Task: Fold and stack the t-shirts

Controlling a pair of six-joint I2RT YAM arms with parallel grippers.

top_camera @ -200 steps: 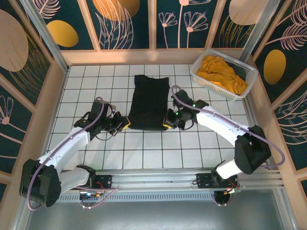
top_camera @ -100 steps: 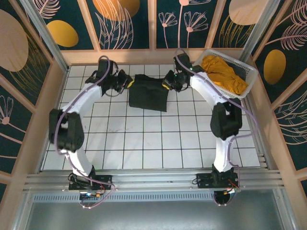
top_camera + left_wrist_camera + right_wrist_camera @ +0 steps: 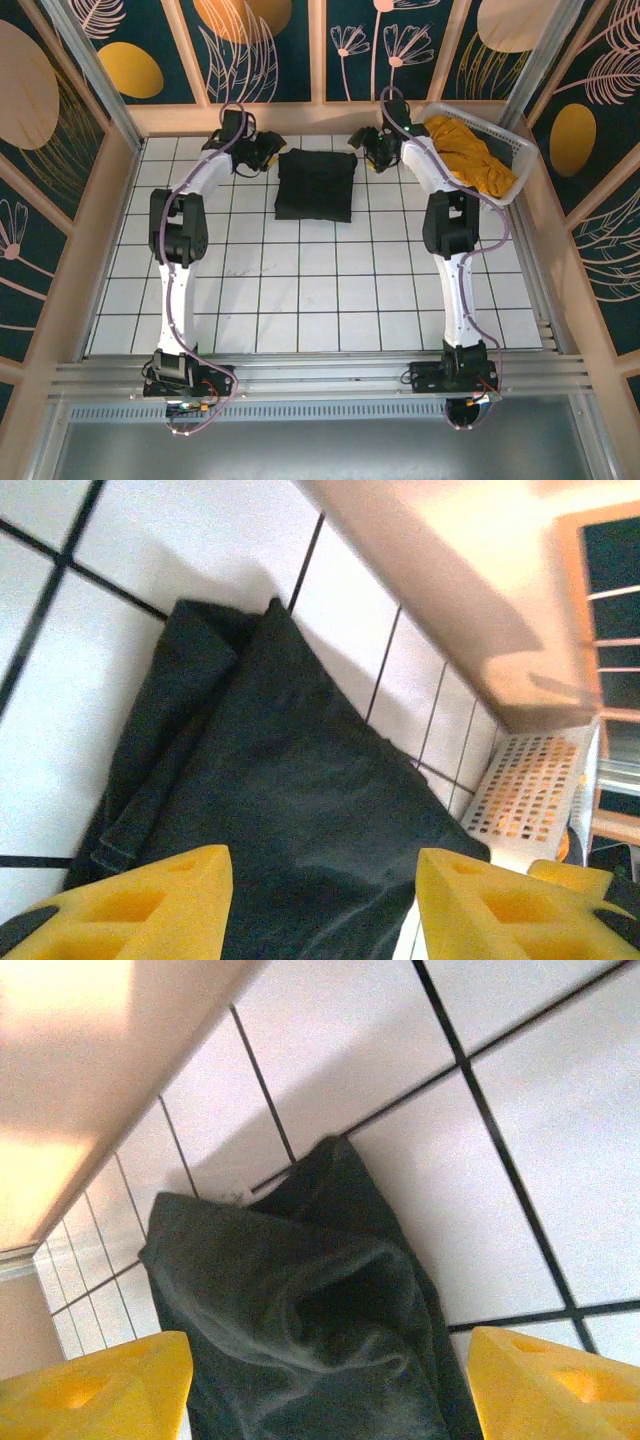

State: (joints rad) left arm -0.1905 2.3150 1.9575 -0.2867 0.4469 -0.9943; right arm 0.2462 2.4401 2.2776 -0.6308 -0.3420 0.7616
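Since the black t-shirt looked fully folded on the surface, left gripper and right gripper sat open and empty beside its far corners.

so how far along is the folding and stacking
Done: the black t-shirt lies folded into a compact rectangle at the far middle of the table. In hand: nothing; the left fingers and right fingers stand open beside its far corners, gripping nothing. Left: the yellow t-shirt lies crumpled in the white basket, to be taken out, folded and stacked with the black one.
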